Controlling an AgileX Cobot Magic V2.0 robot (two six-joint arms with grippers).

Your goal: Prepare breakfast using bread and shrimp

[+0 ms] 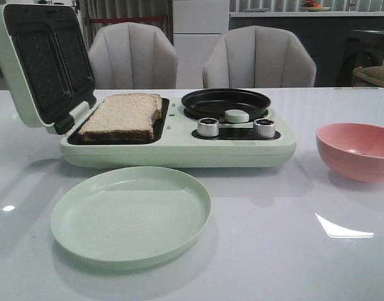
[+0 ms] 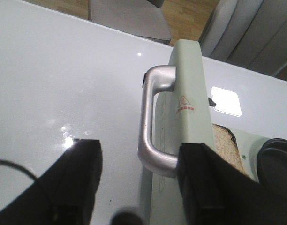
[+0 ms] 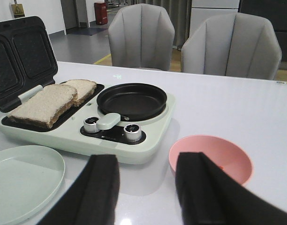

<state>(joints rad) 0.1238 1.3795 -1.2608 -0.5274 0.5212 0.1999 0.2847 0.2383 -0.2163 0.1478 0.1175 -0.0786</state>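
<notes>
Bread (image 1: 123, 116) lies in the left bay of the open maker (image 1: 179, 147), two slices side by side on the dark plate, with the lid (image 1: 38, 63) standing up at 9 o'clock of them. The pan (image 1: 225, 101) sits at 3 o'clock of the bread, two knobs (image 1: 208, 127) in front of it. A green plate (image 1: 130, 213) lies near the maker at 6 o'clock, and a pink bowl (image 1: 356, 149) stands well apart at 3 o'clock. Neither arm shows in the front view.

From the left wrist, the left gripper (image 2: 139, 187) hangs with jaws wide apart and nothing between them, just short of the lid's silver handle (image 2: 155, 122). A corner of bread shows past the lid's edge.

From the right wrist, the right gripper (image 3: 147, 187) is also spread wide and empty, above the table near the bowl. A small orange fleck inside the bowl may be the shrimp (image 3: 221, 167); it is too small to be sure.

The step in hand looks like either fetching the shrimp or closing the lid. For the shrimp, the right fingers should drop straight into the bowl and pinch gently, since small pieces slip. For the lid, centre the handle between the left fingers and swing it down slowly.
</notes>
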